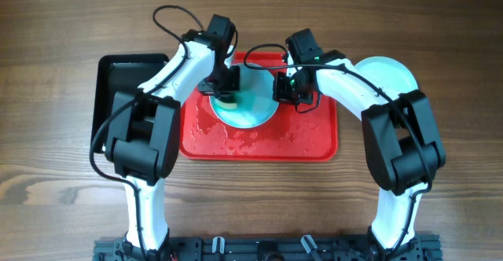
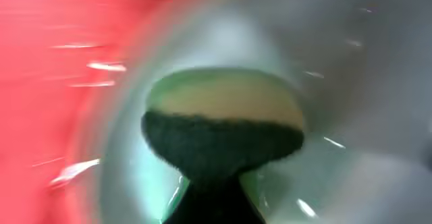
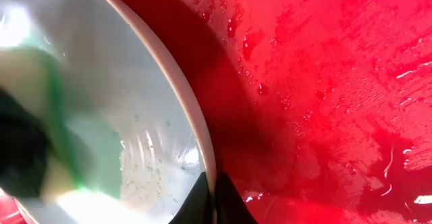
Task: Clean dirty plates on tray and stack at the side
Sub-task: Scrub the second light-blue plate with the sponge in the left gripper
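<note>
A pale aqua plate [image 1: 255,113] lies on the wet red tray [image 1: 302,139]. My left gripper [image 1: 226,88] is shut on a yellow-and-dark-green sponge [image 1: 228,100] that presses on the plate's left part. The left wrist view is blurred; it shows the sponge [image 2: 223,126] against the plate [image 2: 351,82], with the left gripper [image 2: 214,207] dark below it. My right gripper [image 1: 289,90] is shut on the plate's right rim. In the right wrist view the right gripper [image 3: 212,200] pinches the plate [image 3: 148,116] at its rim, over the tray [image 3: 337,82].
A second pale plate [image 1: 391,74] lies on the wooden table right of the tray, partly under my right arm. A black tray [image 1: 118,76] sits to the left of the red one. Water drops cover the red tray's floor.
</note>
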Motion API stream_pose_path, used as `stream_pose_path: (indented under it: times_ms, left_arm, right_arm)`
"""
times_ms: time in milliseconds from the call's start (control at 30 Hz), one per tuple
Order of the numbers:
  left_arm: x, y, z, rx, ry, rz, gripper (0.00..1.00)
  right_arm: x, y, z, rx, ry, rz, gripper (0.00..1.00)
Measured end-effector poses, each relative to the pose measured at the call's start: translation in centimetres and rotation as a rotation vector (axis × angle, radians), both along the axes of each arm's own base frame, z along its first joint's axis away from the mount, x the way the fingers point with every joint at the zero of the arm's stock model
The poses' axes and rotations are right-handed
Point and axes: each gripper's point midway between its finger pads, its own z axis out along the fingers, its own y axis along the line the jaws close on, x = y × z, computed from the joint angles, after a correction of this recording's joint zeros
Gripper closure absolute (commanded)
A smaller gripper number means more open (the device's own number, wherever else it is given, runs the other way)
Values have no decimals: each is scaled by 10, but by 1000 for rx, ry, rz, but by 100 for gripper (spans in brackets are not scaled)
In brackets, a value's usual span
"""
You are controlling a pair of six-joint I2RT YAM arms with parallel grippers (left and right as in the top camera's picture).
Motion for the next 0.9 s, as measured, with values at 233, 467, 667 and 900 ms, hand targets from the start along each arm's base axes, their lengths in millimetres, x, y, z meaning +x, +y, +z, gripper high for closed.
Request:
stream_pose_path:
  times_ms: [233,467,667,900]
  left_arm:
    - [-56,-49,10,-308,180,-241,96]
    - [-2,-46,-1,-213,-13,-113,96]
    - [29,-11,-3,29,-100,236,96]
    - [8,41,-3,296,-50,486,96]
  right_arm:
    - [0,1,0,1,-1,2,96]
    - [0,1,0,1,-1,1,96]
    - [1,1,0,2,-5,2,96]
    - [-3,7,1,13,-1,16,96]
